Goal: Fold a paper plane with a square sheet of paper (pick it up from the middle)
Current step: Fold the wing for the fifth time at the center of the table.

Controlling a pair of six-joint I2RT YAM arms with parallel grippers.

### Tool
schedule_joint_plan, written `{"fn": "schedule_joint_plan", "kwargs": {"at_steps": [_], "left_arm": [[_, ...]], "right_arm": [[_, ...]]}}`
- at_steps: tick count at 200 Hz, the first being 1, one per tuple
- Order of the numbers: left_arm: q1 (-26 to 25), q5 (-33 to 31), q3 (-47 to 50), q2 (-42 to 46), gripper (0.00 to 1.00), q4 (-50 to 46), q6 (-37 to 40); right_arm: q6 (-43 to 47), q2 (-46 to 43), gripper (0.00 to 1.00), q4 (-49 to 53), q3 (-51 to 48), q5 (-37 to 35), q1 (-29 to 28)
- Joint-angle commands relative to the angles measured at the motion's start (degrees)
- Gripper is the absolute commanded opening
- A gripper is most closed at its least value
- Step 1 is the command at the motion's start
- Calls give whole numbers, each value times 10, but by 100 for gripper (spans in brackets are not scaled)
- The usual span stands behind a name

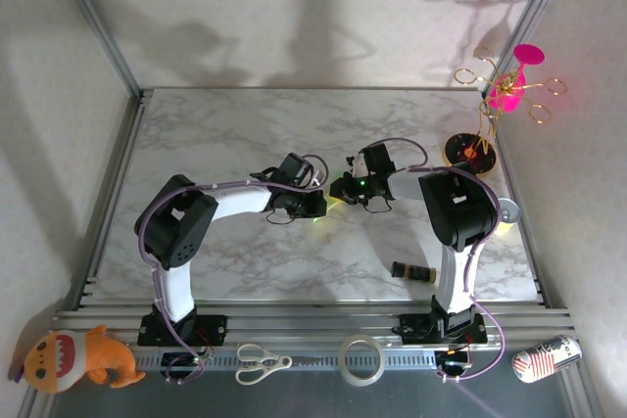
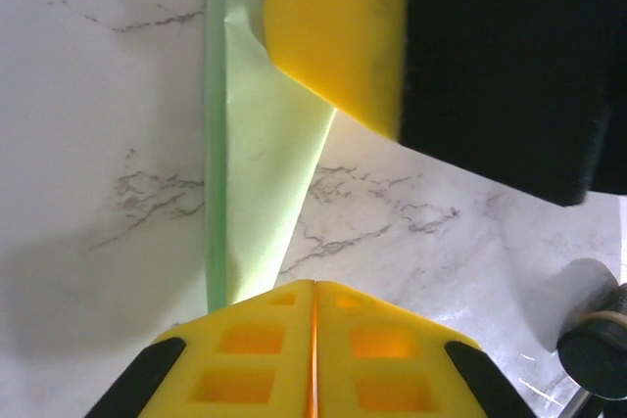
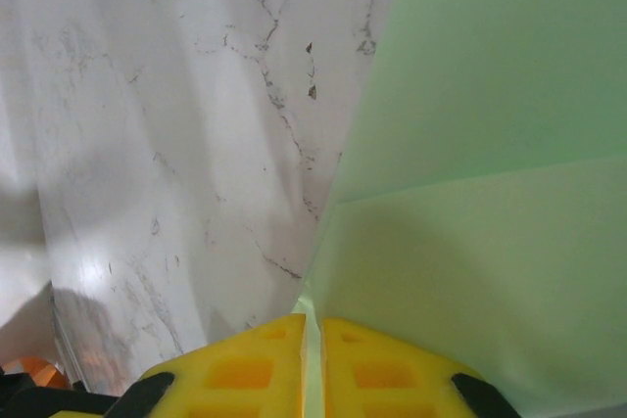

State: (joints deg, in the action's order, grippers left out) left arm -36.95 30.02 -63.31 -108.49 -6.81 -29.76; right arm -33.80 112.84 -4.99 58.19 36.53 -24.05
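At table centre, square sheet of paper, partly folded, was found between grippers. Right gripper fingers were part open at its edge. Left gripper fingers were shut, possibly not on paper. Long axis was laid straight ahead from left fingertips toward right gripper.

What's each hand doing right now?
Left hand: closed; the green paper reaches its tip, but a grip cannot be told.
Right hand: part open, with the green paper's edge between its fingertips.
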Motion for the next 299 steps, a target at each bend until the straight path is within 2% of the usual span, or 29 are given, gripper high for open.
{"fn": "schedule_joint_plan", "kwargs": {"at_steps": [1,131,209,299], "left_arm": [[-7,-3,6,5,9,-32,15],[-13,-10,25,-21,8,-42,20],[-8,-21,6,29,11,-24,-2],[-5,-18,-24,-28,12,-7,-10]], "right_arm": [[13,41,14,23,-1,-34,-14],[15,45,14,28,2,-35,-15],[15,45,14,28,1,-36,-15],[15,45,14,27,-1,-35,-16]]}}
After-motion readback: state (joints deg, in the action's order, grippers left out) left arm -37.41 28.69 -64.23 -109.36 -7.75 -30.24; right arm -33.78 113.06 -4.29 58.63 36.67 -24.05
